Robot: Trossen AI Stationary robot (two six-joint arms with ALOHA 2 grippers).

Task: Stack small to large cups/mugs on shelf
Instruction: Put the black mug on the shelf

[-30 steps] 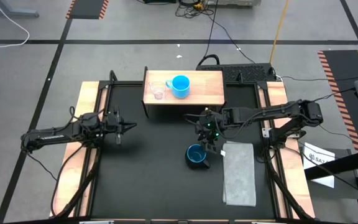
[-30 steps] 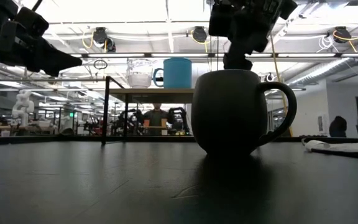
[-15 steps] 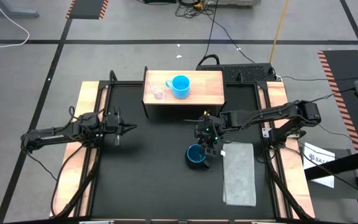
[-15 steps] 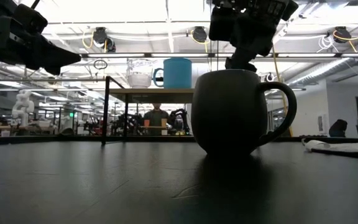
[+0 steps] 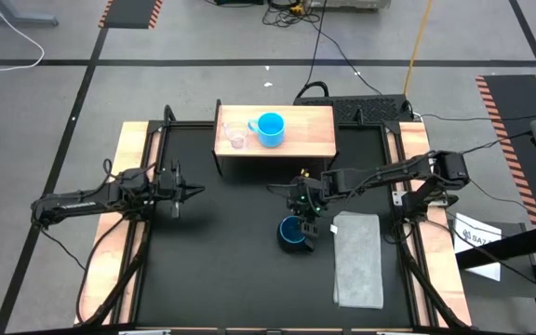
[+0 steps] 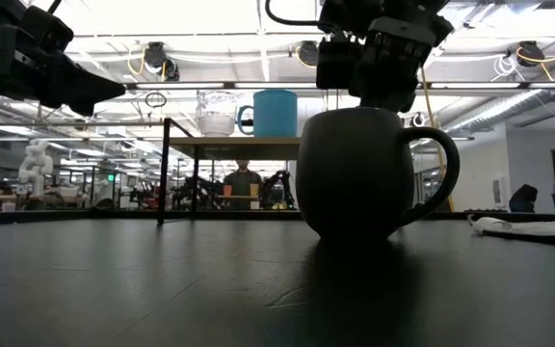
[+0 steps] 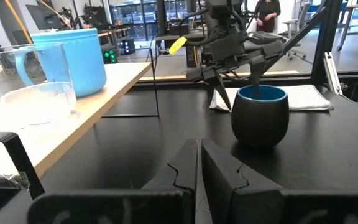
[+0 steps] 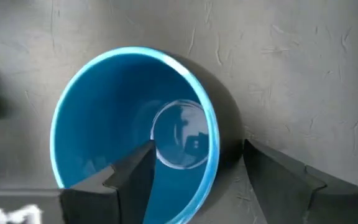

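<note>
Right gripper (image 5: pixel 303 216) wide open, straddling the rim of the navy mug (image 5: pixel 293 232) on the black table (image 5: pixel 231 261): one finger inside, one outside, nothing gripped. Mug empty, blue inside. Left gripper (image 5: pixel 194 191) shut, empty. Light-blue mug (image 5: pixel 270 128) and clear cup (image 5: pixel 235 136) on shelf (image 5: pixel 310 135).

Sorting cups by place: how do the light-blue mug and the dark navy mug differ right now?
The light-blue mug stands on the shelf beside the clear cup; the dark navy mug stands on the black table. The navy mug is dark outside and blue inside; the other is light blue throughout. The open right gripper straddles the navy mug's rim; nothing touches the light-blue one. Both are upright and handled.
</note>
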